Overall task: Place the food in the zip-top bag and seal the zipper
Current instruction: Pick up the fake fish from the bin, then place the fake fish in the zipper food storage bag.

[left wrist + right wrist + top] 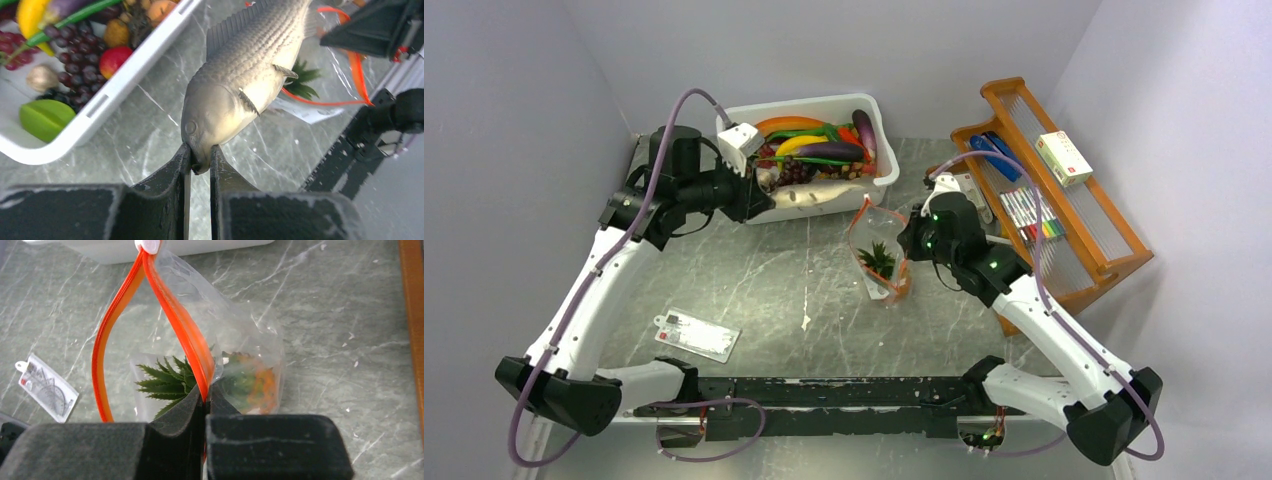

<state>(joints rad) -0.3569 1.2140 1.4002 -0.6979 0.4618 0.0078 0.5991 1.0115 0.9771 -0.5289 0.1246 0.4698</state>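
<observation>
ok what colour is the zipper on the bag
Orange-red zipper, best seen in the right wrist view.

Robot lab cell: bare grey walls box in a marble-look table, left arm and right arm bolted on, white tub of toy food, wooden rack of markers.

Clear glossy plastic zip-top bag, scaly matt fish, veined stone-look table, smooth plastic tub

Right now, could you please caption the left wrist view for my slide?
Left end effector pinches a grey scaled toy fish by its snout beside the white plastic tub.
</observation>
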